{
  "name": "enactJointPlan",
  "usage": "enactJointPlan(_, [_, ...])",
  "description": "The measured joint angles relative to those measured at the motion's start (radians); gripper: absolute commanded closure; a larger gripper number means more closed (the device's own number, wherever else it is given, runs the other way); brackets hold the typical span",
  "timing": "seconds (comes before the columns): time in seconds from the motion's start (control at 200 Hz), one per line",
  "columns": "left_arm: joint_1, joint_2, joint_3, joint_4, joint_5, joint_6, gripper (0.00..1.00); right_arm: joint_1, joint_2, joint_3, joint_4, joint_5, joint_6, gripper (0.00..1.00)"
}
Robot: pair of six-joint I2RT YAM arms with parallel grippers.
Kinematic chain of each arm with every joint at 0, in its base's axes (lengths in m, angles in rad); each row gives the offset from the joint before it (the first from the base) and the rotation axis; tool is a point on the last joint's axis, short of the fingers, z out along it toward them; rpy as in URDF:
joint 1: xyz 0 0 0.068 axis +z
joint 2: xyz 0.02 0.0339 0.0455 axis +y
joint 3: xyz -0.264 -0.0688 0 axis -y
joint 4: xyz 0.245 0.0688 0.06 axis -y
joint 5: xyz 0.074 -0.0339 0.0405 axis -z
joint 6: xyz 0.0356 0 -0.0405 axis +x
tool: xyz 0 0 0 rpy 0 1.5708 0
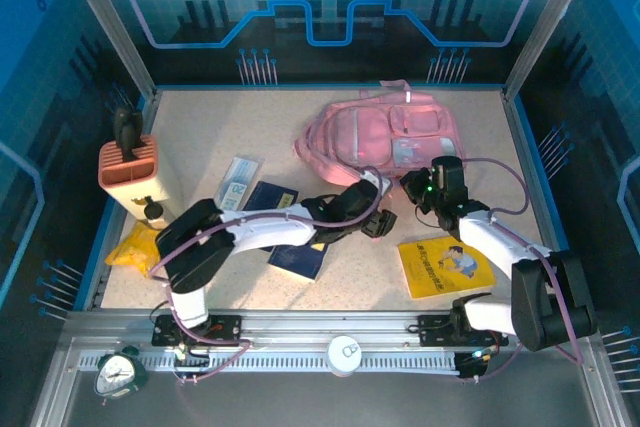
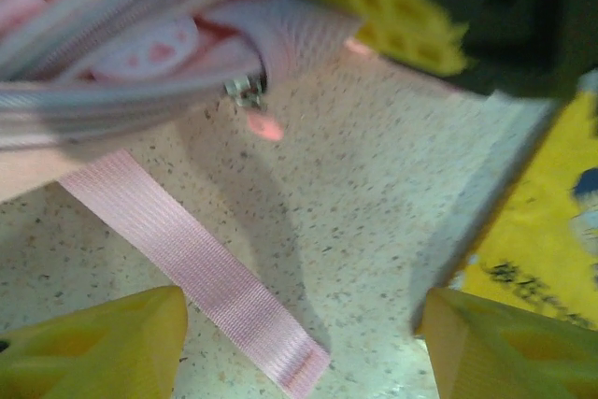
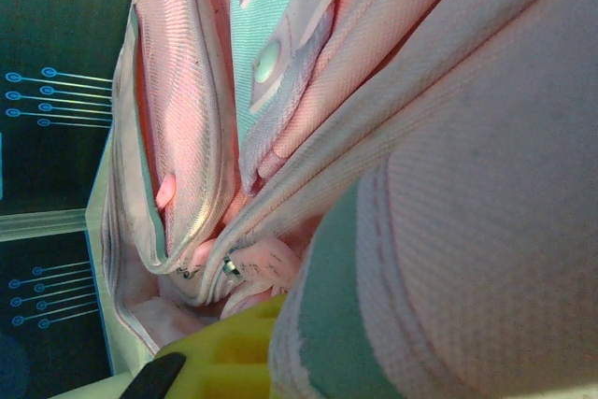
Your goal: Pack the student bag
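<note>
The pink student bag [image 1: 385, 135] lies flat at the back centre of the table. My right gripper [image 1: 420, 187] is at the bag's near right edge, shut on a fold of its fabric [image 3: 448, 231]. One yellow finger [image 3: 220, 357] shows and the other is hidden by cloth. The open pocket and zip pull [image 3: 229, 268] lie just beyond it. My left gripper [image 1: 378, 219] hovers low just in front of the bag, open wide and holding nothing. A loose pink strap [image 2: 201, 273] lies on the table between its fingers [image 2: 103, 348]. The bag's zip pull [image 2: 248, 91] hangs above the strap.
A yellow book [image 1: 445, 265] lies near front right. Dark blue notebooks [image 1: 290, 242] sit under the left arm, with a clear pencil case [image 1: 238, 182] beyond them. An orange ribbed box [image 1: 128, 169] stands at the left, a yellow packet [image 1: 133, 247] in front of it. A green alarm clock [image 1: 120, 372] rests below the rail.
</note>
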Motion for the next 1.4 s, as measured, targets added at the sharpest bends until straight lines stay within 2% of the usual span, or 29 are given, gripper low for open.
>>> enactJointPlan(0.19, [-0.003,0.098,0.021,0.041,-0.098,0.000,0.36,0.000,0.000,0.000,0.000,-0.001,0.000,0.92])
enactJointPlan(0.395, [-0.003,0.166,0.077,0.099,-0.143,0.003,0.38,0.001,0.000,0.000,0.004,-0.003,0.000,0.92])
enactJointPlan(0.55, [0.001,0.213,0.128,0.139,-0.181,-0.001,0.46,0.005,-0.001,-0.004,0.007,-0.004,0.001,0.94])
enactJointPlan(0.685, [0.011,0.238,0.151,0.154,-0.210,-0.023,0.57,0.006,-0.005,-0.006,0.009,-0.003,0.001,0.95])
enactJointPlan(1.011, [0.027,0.269,0.151,0.232,-0.231,-0.046,1.00,0.006,-0.011,-0.011,0.018,-0.003,0.001,0.96])
enactJointPlan(1.401, [0.047,0.224,0.052,0.318,-0.194,-0.029,1.00,-0.007,-0.033,-0.011,-0.012,-0.016,-0.036,0.97])
